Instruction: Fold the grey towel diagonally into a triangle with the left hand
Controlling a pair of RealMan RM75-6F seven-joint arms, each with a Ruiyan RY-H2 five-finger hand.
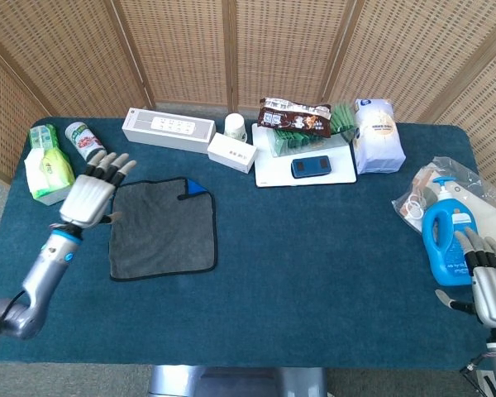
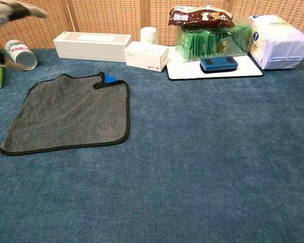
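The left hand's fingers [image 1: 109,164] were spread apart, holding nothing — the left hand [image 1: 89,197] hung at the towel's [image 1: 163,229] upper-left corner, left of centre in the head view. The towel lay flat and unfolded on the blue table [image 1: 314,248], one small corner by a blue tag [image 1: 197,188] turned over. At lower right the right hand [image 1: 491,285] showed its fingers apart and empty — just beside a blue bottle [image 1: 444,238]

Left hand [image 2: 10,11] blurred at chest view's top-left corner (mostly cropped)
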